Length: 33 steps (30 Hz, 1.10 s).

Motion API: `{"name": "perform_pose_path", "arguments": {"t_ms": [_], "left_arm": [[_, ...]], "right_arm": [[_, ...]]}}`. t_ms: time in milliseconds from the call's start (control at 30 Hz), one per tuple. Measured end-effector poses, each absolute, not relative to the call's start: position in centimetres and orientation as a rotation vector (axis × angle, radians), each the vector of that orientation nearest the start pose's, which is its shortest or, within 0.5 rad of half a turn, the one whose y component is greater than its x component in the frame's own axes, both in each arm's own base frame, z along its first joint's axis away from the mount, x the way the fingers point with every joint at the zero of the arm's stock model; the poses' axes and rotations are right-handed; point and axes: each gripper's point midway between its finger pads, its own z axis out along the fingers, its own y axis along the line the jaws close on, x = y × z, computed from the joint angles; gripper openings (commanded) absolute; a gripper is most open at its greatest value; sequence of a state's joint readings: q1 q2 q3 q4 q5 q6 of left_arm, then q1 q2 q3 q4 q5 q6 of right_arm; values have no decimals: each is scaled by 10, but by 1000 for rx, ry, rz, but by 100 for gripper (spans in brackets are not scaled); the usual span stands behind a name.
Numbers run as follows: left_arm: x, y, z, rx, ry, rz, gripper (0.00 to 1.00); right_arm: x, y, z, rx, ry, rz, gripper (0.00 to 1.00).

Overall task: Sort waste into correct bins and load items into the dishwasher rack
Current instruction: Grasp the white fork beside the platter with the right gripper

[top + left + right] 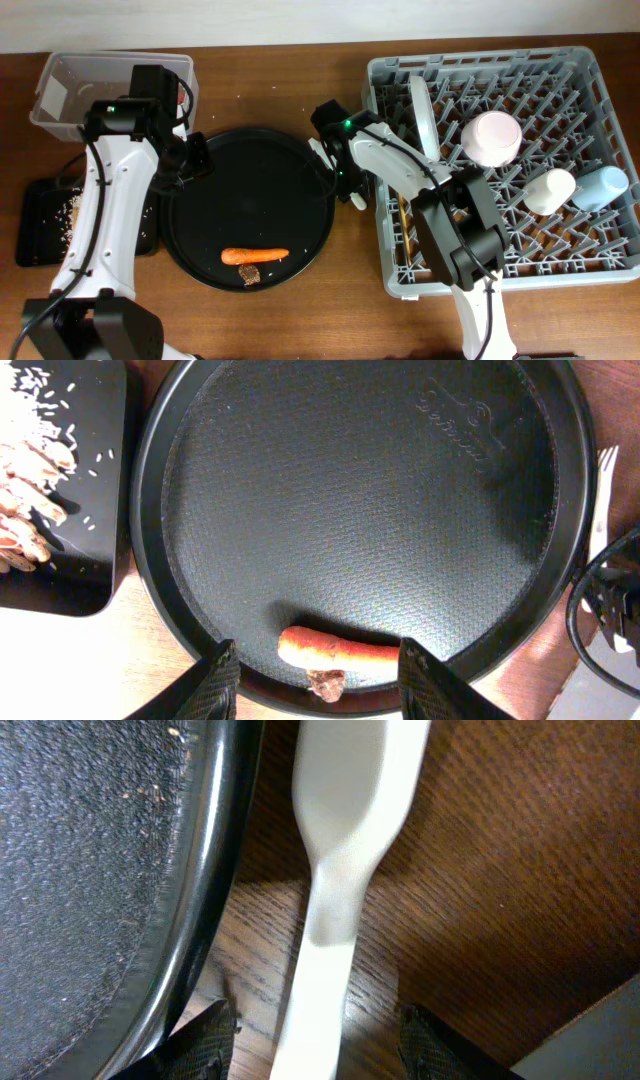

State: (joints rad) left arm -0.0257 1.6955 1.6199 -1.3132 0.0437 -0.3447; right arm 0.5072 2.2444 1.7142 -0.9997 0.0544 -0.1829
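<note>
One white plastic fork (356,198) lies on the table (300,320) in the overhead view. It sits mid-frame between the round black tray (172,215) and the dishwasher rack (392,285), under the right end effector (338,172).

In the left wrist view, the left end effector (320,682) stands spread and empty at the bottom edge, above the carrot (335,650).

In the right wrist view, the fork's pale, smooth handle runs down the centre. The right end effector (315,1045) is spread either side of the handle, not touching it. The fork looks light, stiff and slick, so a pinch across the narrow handle should suit.
</note>
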Motion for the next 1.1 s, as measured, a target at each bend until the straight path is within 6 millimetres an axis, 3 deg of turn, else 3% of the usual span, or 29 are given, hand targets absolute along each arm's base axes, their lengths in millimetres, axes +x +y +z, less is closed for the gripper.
{"name": "perform_pose_path", "arguments": {"t_ms": [133,300,400,467,667,767,867,900,933,1000,1100], "left_arm": [[346,-16,175,-459,2933,-112,51],[346,-16,175,-454,2933,-113,51],[346,-16,175,-454,2934,-113,51],[346,-16,175,-454,2934,-113,51],[346,-16,175,-454,2933,-113,51],[346,-16,175,-454,2933,-113,51],[346,-16,175,-453,2934,-113,51],[346,-16,175,-453,2934,-113,51],[346,-16,175,-453,2934,-113,51],[346,-16,175,-453,2933,-112,51],[345,-16,175,-454,2936,-111,51]], "right_arm": [[381,202,2,-1054,2927,-86,38],[373,205,1,-1032,2966,-28,25],[369,207,1,-980,2997,-1,8],[367,206,1,-956,3016,-3,4],[351,201,2,-879,3113,4,4],[349,200,12,-816,3136,-1,5],[355,201,36,-787,3084,16,5],[355,201,41,-784,3074,20,13],[355,202,42,-770,3076,22,30],[358,205,42,-750,3066,42,32],[368,218,43,-544,3061,132,34]]}}
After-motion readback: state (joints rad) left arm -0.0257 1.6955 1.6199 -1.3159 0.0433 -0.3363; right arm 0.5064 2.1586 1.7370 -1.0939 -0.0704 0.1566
